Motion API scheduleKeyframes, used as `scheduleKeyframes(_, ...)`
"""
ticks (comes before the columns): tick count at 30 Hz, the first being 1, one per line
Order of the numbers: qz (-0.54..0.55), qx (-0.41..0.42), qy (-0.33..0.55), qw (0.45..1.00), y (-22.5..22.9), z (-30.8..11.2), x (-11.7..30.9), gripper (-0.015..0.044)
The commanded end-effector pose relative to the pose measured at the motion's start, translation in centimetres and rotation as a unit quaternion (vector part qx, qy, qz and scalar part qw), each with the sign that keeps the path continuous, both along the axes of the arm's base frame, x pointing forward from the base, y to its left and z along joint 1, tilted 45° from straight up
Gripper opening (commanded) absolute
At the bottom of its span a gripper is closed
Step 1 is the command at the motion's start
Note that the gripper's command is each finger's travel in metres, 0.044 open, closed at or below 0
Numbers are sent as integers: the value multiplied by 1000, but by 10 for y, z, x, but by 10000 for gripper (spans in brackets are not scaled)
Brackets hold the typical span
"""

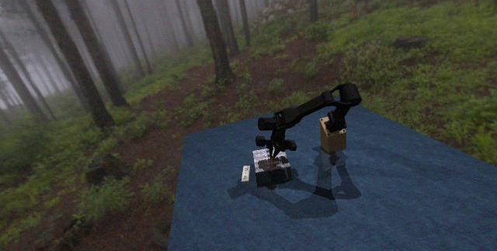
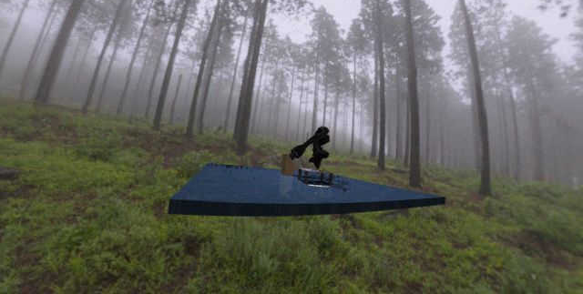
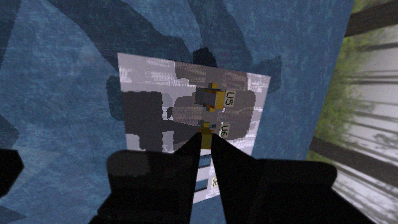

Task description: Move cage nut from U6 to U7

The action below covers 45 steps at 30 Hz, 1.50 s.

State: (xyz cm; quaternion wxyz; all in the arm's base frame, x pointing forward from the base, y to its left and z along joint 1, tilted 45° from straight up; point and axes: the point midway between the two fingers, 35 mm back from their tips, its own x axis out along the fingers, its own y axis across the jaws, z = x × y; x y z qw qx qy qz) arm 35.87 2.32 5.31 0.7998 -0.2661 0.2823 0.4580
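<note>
The pale rail plate point(image 1: 260, 155) point(image 3: 142, 75) stands raised above the table. My gripper point(image 1: 272, 158) point(image 3: 205, 136) points down over it and is shut on the yellow cage nut point(image 3: 206, 141) beside the U6 label point(image 3: 224, 131). A strip of blue shows beside this nut; whether it is seated or a little raised is unclear, and its wings are hidden. The other cage nut point(image 3: 219, 99), yellow and grey, sits beside the U5 label, apart from the fingers. An empty hole point(image 3: 204, 160) shows below U6, partly behind the left finger, with another empty hole point(image 3: 201, 185) below it.
The blue table point(image 1: 388, 189) point(image 2: 237, 189) carries the rail stand. A small white label card point(image 1: 245, 173) lies beside the stand. The arm's base is on a tan block point(image 1: 334, 141) point(image 2: 287, 166) behind the stand. Dark arm shadows cross the plate.
</note>
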Motion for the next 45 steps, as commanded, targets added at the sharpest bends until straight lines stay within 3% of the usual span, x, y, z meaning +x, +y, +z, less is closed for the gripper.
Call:
scheduleKeyframes(1, -4, -1, 1, 1000, 0, -1, -1, 27)
scheduleKeyframes(45, -25, -7, -19, 999, 1, -1, -3, 27)
